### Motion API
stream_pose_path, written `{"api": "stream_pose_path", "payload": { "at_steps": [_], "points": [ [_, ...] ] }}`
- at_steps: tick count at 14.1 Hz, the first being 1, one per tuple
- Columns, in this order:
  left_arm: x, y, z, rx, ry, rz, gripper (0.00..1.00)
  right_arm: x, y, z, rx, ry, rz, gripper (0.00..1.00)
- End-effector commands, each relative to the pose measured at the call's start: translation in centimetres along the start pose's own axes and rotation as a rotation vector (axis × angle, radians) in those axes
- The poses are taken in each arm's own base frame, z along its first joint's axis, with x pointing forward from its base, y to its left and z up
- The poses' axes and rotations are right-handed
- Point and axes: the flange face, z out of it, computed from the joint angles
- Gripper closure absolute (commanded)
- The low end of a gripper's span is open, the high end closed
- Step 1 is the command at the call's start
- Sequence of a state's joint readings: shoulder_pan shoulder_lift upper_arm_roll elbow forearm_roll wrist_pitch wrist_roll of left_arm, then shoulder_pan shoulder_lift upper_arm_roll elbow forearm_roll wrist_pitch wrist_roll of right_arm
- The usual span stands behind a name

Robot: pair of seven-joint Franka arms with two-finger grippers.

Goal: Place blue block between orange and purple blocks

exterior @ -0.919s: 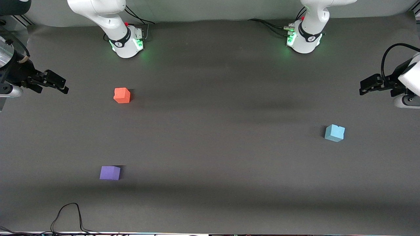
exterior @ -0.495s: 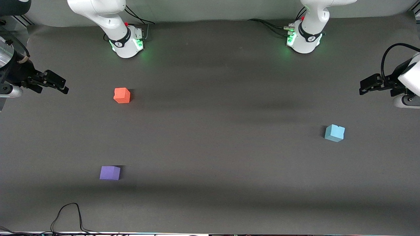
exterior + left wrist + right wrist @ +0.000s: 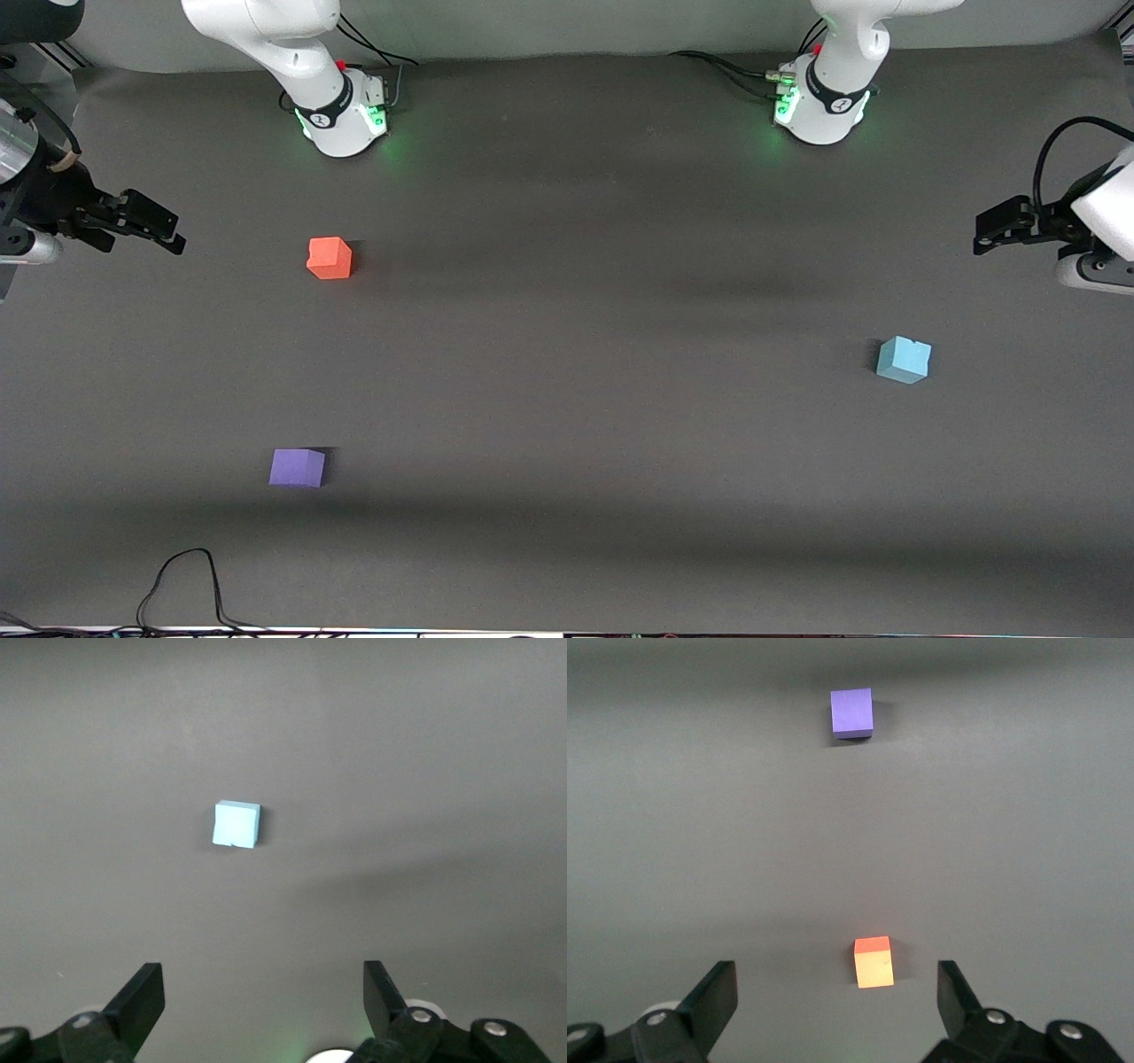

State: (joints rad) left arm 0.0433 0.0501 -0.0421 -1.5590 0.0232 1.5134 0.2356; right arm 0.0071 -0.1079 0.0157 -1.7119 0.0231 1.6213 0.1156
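The blue block sits on the dark mat toward the left arm's end; it also shows in the left wrist view. The orange block and the purple block sit toward the right arm's end, the purple one nearer the front camera. Both show in the right wrist view, orange block and purple block. My left gripper is open and empty, up in the air at the left arm's end of the table. My right gripper is open and empty, up at the right arm's end.
The dark mat covers the table. A black cable loops on the mat's edge nearest the front camera, at the right arm's end. The two arm bases stand along the edge farthest from the front camera.
My left gripper has shifted slightly toward the left arm's end of the table. The right arm and all three blocks have not moved.
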Motion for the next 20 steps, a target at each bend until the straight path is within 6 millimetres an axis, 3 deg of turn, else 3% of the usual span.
{"api": "stream_pose_path", "payload": {
  "at_steps": [1,3,9,12,15,18,20],
  "points": [
    [-1.1,-3.0,1.1,0.016,0.013,0.137,0.00,0.1,0.0,-0.3,-0.002,0.006,0.019,0.00],
    [-0.8,-3.8,2.1,0.021,0.006,0.139,0.00,0.1,0.0,-0.3,-0.002,0.006,0.019,0.00],
    [-0.1,-4.8,8.2,0.024,0.003,0.130,0.00,0.2,0.0,-0.2,-0.002,0.003,0.020,0.00],
    [0.2,-4.8,14.9,0.057,0.040,0.159,0.00,0.3,0.0,0.0,-0.003,0.000,0.020,0.00],
    [-1.0,-4.5,21.9,0.080,0.092,0.182,0.00,0.3,0.1,-0.3,-0.004,0.003,0.022,0.00],
    [-2.1,-3.6,27.8,0.087,0.139,0.196,0.00,0.2,0.1,-0.4,-0.011,0.006,0.020,0.00],
    [-1.5,-3.5,31.4,0.079,0.136,0.206,0.00,-0.1,0.5,-1.1,-0.011,0.006,0.024,0.00]
  ]
}}
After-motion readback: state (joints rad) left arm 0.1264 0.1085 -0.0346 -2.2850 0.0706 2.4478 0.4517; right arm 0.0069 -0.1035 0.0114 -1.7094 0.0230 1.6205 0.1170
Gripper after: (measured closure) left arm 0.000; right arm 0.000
